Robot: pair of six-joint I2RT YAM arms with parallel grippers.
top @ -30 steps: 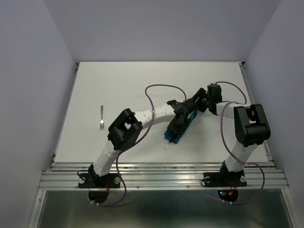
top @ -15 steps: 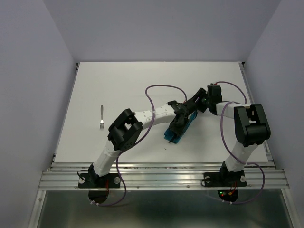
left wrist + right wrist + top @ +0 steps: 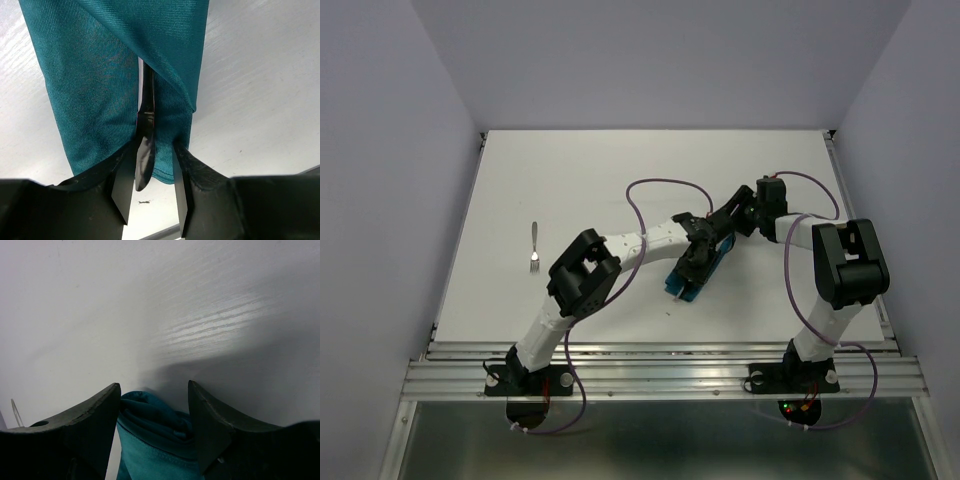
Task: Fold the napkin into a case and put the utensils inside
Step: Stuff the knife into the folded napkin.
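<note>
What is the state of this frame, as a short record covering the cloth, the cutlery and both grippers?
cloth: teal folded napkin, a narrow pocket on the white table
in pocket: dark shiny metal utensil, one end sticking out
outside: silver fork, lying apart at left
left gripper: open around the utensil's end
right gripper: astride the napkin's far end, grip unclear

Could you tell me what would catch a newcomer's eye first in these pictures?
The folded teal napkin, right of centre on the table, draws the eye first. A slim metal utensil lies tucked in its fold, between the fingers of the open left gripper, and the right gripper straddles the far end. A lone fork lies far off at the left.
</note>
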